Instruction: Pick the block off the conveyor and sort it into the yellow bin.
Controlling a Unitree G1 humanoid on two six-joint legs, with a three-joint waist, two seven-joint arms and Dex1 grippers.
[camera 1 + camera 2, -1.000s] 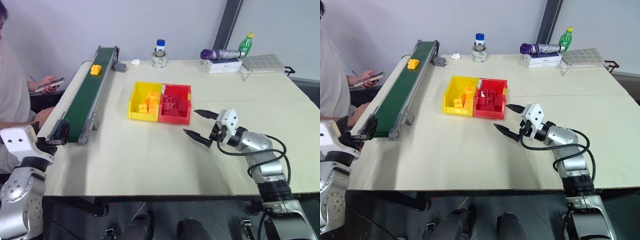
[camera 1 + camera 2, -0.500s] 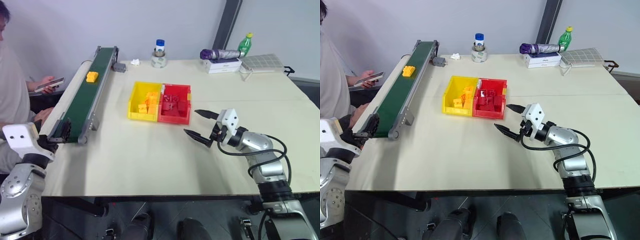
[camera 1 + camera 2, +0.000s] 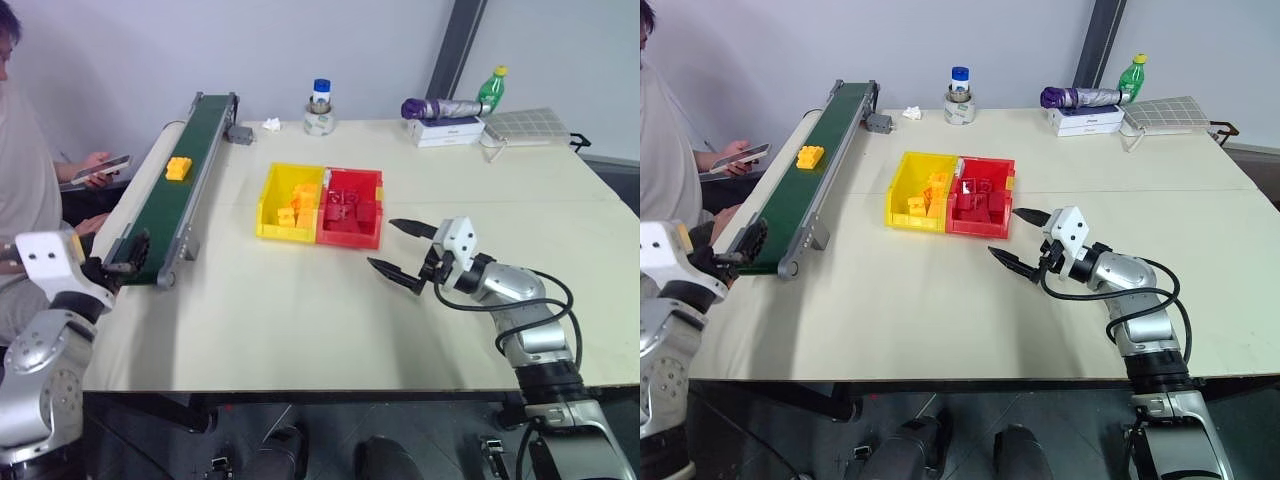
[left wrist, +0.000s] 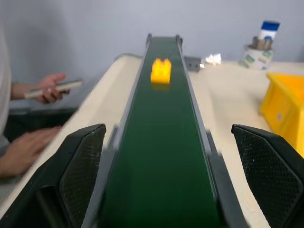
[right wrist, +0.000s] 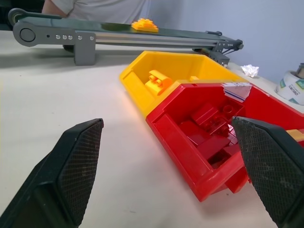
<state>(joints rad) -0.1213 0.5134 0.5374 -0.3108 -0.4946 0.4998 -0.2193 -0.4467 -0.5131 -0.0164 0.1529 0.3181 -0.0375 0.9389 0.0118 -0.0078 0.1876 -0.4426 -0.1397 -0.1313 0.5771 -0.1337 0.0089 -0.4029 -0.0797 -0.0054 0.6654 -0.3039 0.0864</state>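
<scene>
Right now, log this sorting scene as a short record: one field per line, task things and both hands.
block: yellow-orange brick lying on the belt, ungrasped
conveyor: dark green belt along the table's left edge
yellow bin: mid-table, joined to the red bin, already holding yellow bricks
left hand: open, at the conveyor's near end, empty
right hand: open, empty, over the table near the red bin
bystander: person at left, holding a phone

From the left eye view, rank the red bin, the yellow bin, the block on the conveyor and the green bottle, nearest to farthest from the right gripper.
Measured from the right gripper:
1. Red bin, just ahead and to its left.
2. Yellow bin, joined on the red bin's left side.
3. Green bottle and block on the conveyor: too close to call.
</scene>
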